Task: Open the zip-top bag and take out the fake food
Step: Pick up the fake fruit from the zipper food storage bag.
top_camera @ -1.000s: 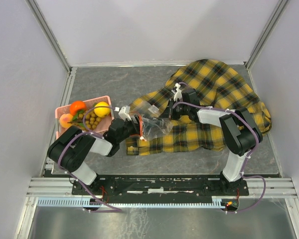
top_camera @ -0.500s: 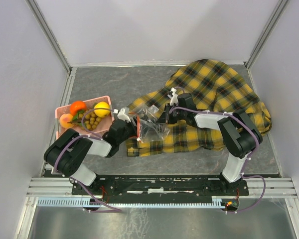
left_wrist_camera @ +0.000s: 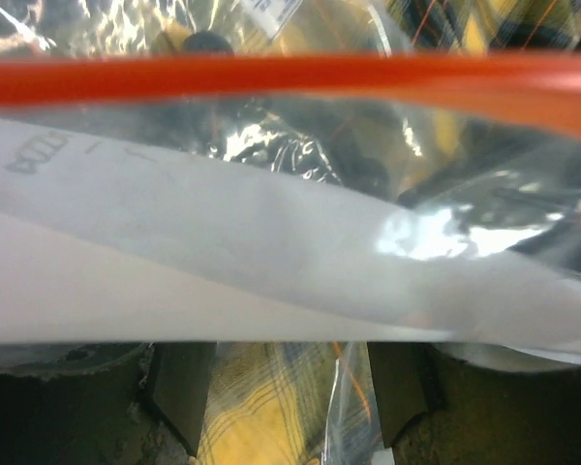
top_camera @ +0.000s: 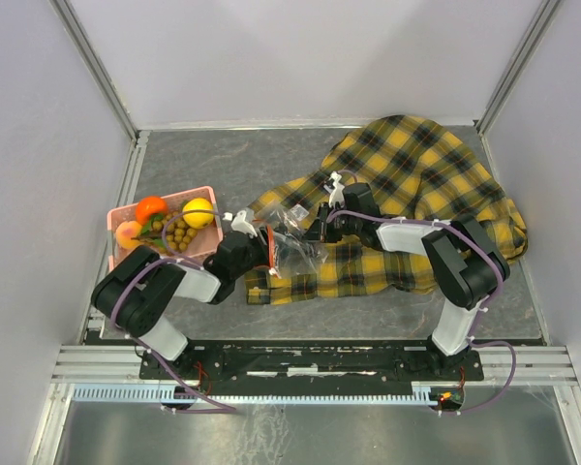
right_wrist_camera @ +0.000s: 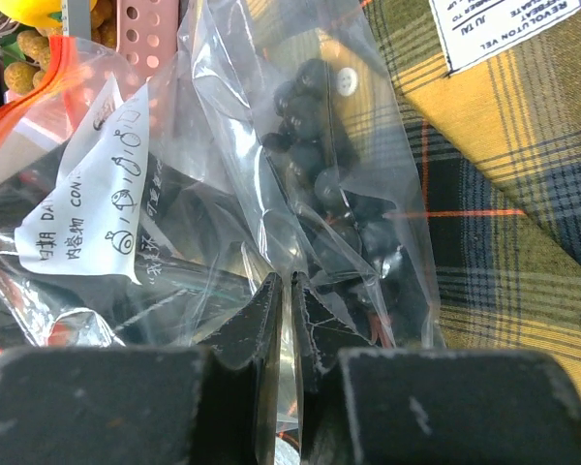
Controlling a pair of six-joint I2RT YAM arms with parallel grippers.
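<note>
**Two hands at the bag, dark berries inside**

Seen from above, the zip-top bag (top_camera: 292,248) is in the middle of the frame. It lies on the left end of the yellow and black plaid shirt (top_camera: 421,179). The shirt covers much of the right half of the grey desk (top_camera: 232,160). The bag is between the two hands.

The left hand (top_camera: 263,250) is at the bag's left edge, right by the red zip strip (left_wrist_camera: 290,76). In this hand's own camera the strip runs across the top of the frame. Clear plastic fills most of the rest. Its two dark fingers (left_wrist_camera: 182,392) show at the bottom and stand apart. I cannot tell if they touch the bag.

The right hand (right_wrist_camera: 286,315) is at the bag's right side. Its fingers are nearly together at the bottom middle of its camera frame, and they pinch a fold of the clear plastic. Above them a clump of dark berries (right_wrist_camera: 315,145) sits inside the bag. The bag's white label (right_wrist_camera: 87,199) is at the left of that frame. A white tag (right_wrist_camera: 508,29) sewn on the shirt is at the upper right.

At the left of the top view a pink basket (top_camera: 174,195) stands on the desk, near the left hand. In it are an orange (top_camera: 151,207), a yellow fruit (top_camera: 198,211), a peach-coloured fruit (top_camera: 128,232) and a tan grape bunch (top_camera: 179,232).
</note>
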